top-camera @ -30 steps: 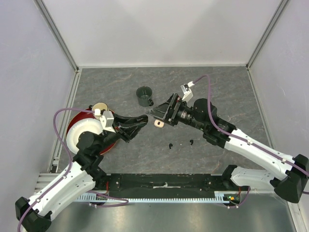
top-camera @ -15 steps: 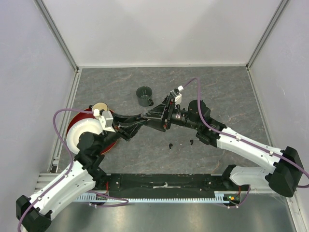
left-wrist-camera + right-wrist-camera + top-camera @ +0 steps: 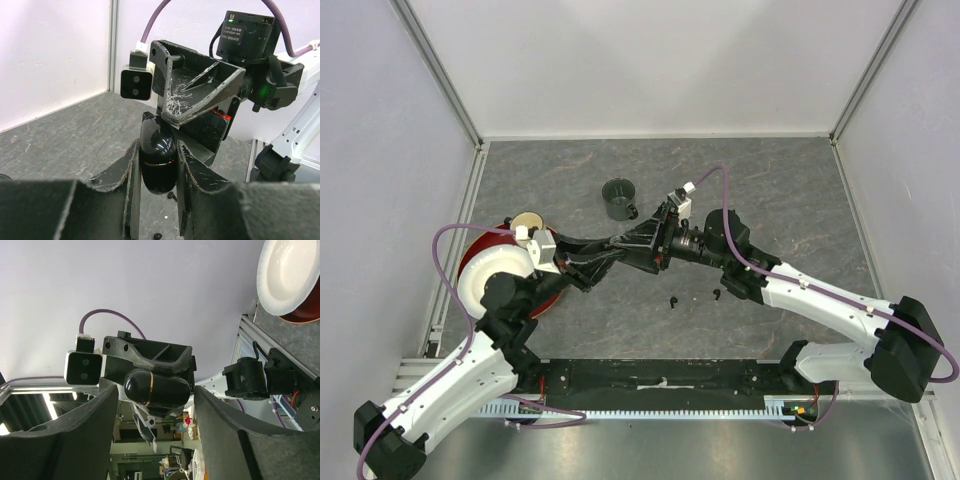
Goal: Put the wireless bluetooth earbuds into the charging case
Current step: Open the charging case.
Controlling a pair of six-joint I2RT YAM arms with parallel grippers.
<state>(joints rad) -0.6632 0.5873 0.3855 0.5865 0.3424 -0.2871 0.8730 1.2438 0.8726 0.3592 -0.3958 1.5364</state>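
Above the middle of the surface, the left pincer (image 3: 157,167) is clamped tight on the black charging case (image 3: 156,150), while the right pincer (image 3: 155,390) stands part-open astride its free end, a hair from touching. Two black earbuds (image 3: 673,301) lie loose towards the near edge. The likely next move is a firm, square pinch to pull the case open.

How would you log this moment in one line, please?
left end effector: shut on charging case | right end effector: open around it | black earbuds: on table
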